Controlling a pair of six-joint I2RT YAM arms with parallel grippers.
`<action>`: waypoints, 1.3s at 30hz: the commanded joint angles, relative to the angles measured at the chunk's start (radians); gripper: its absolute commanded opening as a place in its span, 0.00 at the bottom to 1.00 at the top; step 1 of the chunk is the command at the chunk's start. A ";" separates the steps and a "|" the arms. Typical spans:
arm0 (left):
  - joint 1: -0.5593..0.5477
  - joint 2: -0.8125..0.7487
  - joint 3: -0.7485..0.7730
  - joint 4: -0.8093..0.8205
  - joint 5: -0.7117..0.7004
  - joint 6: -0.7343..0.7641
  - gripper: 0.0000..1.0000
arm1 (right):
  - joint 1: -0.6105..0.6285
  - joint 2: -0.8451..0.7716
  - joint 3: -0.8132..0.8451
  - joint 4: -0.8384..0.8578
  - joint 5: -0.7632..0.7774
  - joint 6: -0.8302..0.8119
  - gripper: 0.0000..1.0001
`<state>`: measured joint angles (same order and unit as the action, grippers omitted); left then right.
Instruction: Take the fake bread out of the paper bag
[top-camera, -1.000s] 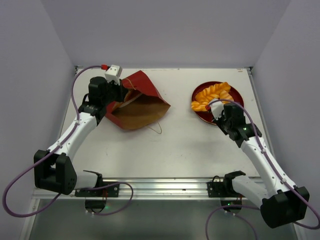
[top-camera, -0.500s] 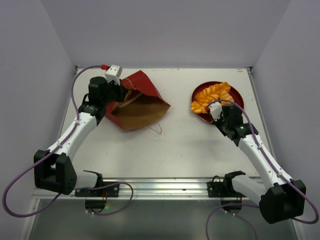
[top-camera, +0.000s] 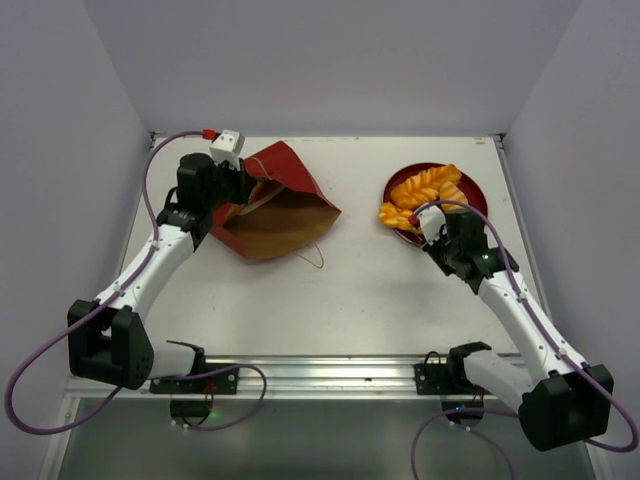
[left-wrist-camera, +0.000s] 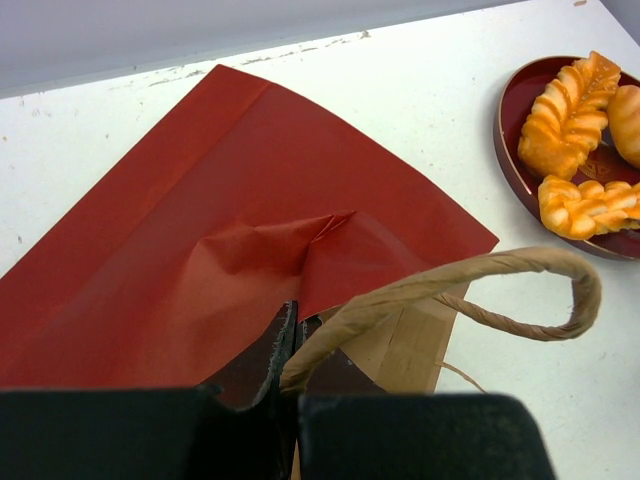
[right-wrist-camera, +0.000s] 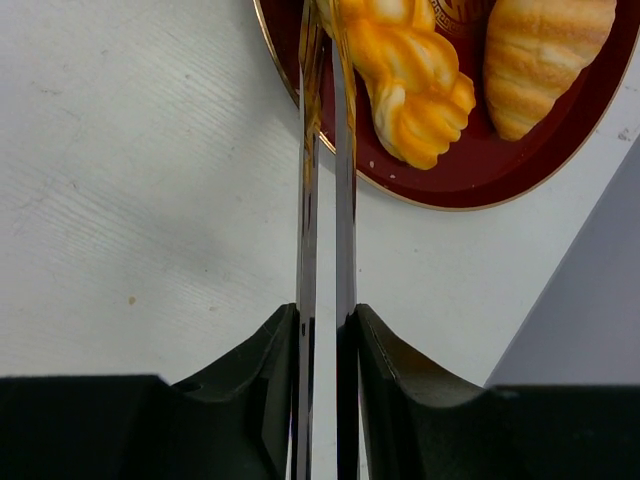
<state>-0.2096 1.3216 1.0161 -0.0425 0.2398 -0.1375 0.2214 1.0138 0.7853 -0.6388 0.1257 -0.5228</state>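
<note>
Left gripper (left-wrist-camera: 288, 335) clamps paper bag (left-wrist-camera: 200, 240) rim beside handle. Right gripper (right-wrist-camera: 322, 15) nearly closed, tips over red plate (right-wrist-camera: 500, 160) rim; fake bread (right-wrist-camera: 410, 70) lies on plate, just right of fingers.

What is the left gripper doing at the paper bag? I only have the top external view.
Observer: The left gripper is shut on the paper bag at its edge, beside the root of a tan handle loop.
Operator: And the right one?
Observer: The right gripper is closed to a thin slit, reaching across the red plate at its rim, beside a twisted pastry.
Operator: How many pieces are plated?
Observer: Three: that twisted pastry, a braided pastry and a smooth roll.
</note>
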 joint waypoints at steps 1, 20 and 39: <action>0.009 -0.027 -0.008 -0.008 0.015 0.004 0.00 | -0.004 -0.023 0.043 -0.005 -0.038 0.015 0.32; 0.009 -0.030 -0.010 -0.008 0.029 0.010 0.00 | -0.004 -0.037 0.144 -0.044 -0.055 -0.003 0.35; 0.006 -0.010 -0.011 -0.004 0.095 0.053 0.00 | 0.259 0.019 0.373 -0.253 -0.457 -0.287 0.31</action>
<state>-0.2089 1.3216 1.0161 -0.0433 0.2955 -0.1078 0.3538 1.0286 1.1263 -0.8669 -0.2646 -0.7490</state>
